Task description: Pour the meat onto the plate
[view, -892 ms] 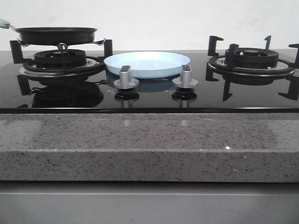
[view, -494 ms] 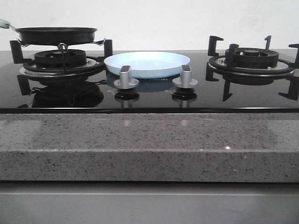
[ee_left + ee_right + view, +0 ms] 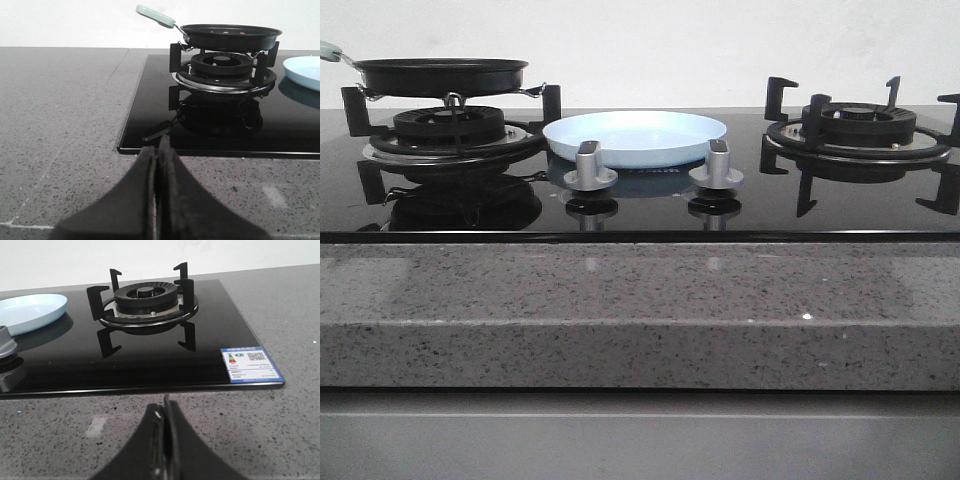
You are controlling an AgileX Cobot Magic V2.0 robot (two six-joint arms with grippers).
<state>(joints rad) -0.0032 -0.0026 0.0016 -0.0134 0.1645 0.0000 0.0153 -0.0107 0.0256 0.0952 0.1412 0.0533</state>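
The pale-blue plate sits empty on the black glass hob between the two burners; its edge shows in the left wrist view and the right wrist view. A black frying pan with a pale-green handle rests on the left burner. A few small orange-brown bits of meat show at the pan's inner wall; the rest is hidden by its rim. My left gripper is shut and empty over the grey counter, in front of the left burner. My right gripper is shut and empty in front of the right burner.
The right burner grate is bare. Two silver knobs stand just in front of the plate. A speckled grey stone counter surrounds the hob. A blue-and-white label is stuck at the hob's near right corner.
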